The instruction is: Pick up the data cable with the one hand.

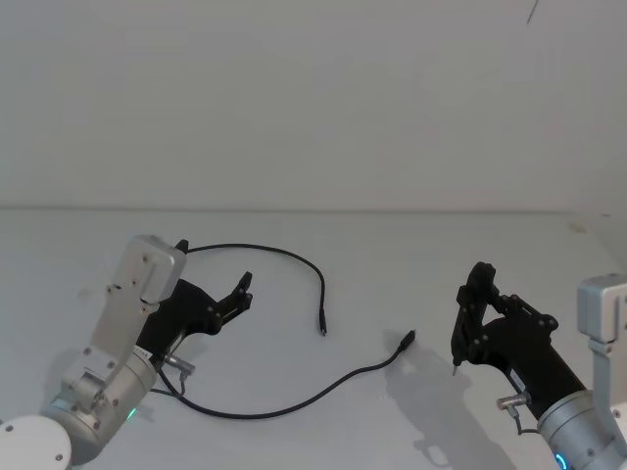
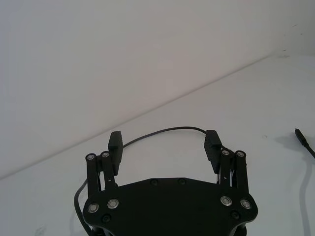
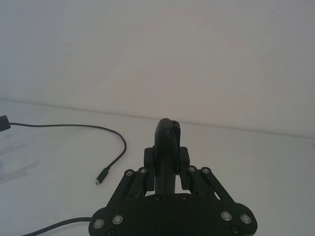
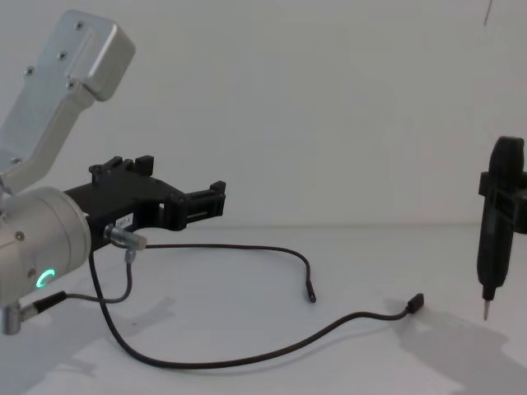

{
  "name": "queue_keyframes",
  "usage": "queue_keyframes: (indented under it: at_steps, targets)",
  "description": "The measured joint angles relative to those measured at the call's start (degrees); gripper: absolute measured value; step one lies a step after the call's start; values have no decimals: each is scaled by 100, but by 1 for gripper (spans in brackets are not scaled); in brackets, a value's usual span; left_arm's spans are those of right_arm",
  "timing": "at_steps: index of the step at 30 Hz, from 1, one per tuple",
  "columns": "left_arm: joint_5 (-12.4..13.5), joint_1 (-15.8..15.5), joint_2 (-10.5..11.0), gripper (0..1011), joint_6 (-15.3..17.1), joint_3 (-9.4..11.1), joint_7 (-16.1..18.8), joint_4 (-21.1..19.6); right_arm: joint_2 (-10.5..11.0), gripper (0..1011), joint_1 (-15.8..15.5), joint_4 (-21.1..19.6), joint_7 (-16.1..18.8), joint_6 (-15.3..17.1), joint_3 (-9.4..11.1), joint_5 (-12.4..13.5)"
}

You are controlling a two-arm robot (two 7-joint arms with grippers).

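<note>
One cable [image 1: 257,414] lies on the white worktop [image 1: 392,255], all of it resting flat. It is thin and black, laid out in a big open loop. It has two plugs. One plug [image 1: 320,329] sits inside the loop, at the end of the strand that arcs over the top. The other plug [image 1: 407,340] lies just to the right of the first, apart from it, and ends the long lower sweep.

There are two grippers, one on each side of the cable. The left gripper [image 2: 163,142] hovers over the loop's left bend, above the worktop and pointing across towards the plugs. Its jaws stand wide apart with nothing between them, and neither jaw touches the cable. In the left wrist view the cable's upper arc runs past beyond the two fingertips [image 2: 115,140]. A green ring [image 4: 45,280] glows on this arm's silver wrist. One short grey wire [image 4: 123,271] hangs from the wrist, close above the cable's left bend.

The right gripper [image 3: 167,160] is well to the right of the cable, beyond the second plug. Its jaws are closed tight on one black pen-shaped tool [image 4: 500,214]. The tool is held upright, its pale tip [image 4: 484,311] pointing down, just above the worktop and clear of the cable.
</note>
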Motion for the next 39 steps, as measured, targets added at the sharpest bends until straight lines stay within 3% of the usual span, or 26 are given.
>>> queue_keyframes:
  at_steps: [29,39]
  targets:
    - [-5,-3,7,1001,8,0,-29,0,0,279,0,1,0,0,0,1]
    - [-200,-81,194,1001,135,-17,-524,-60,0,279,0,1,0,1,0,1]
